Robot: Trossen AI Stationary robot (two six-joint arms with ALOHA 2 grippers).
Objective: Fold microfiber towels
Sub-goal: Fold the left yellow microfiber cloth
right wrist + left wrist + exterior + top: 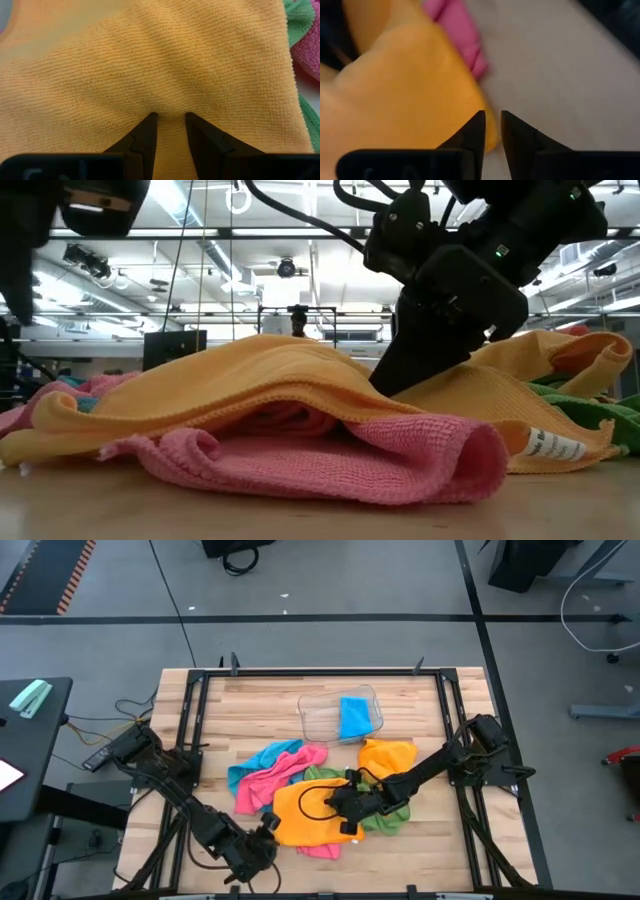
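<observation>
The orange towel [305, 812] lay spread near the front of the wooden table [430, 840], on top of a pink towel [268, 785] and next to a green towel [392, 815]. A second orange towel [388, 755] sat bunched just behind, and a blue towel [353, 717] lay inside the clear plastic tray [318, 720] toward the far edge.

The right gripper [169, 116] was pressed into the middle of the orange towel. Its fingers stood narrowly parted with a small ridge of cloth puckered between them — it appeared to be pinching that ridge. The left gripper [491, 116] was at the near-left edge of the same towel. Its fingers were nearly together, but the wrist view did not settle whether the hem lay between them or just beside them, so I could not tell if it held anything.

Judgement: the step in hand looked like securing two holds on the orange towel for lifting clear or folding. To do it well, the left gripper should have one layer of orange hem only, not the pink cloth beneath. The right hold sat mid-panel rather than at an edge — any lift from there would likely tent the cloth, so a corner grip would serve the fold better. Both arms should rise together to keep the neighbouring towels undisturbed.
</observation>
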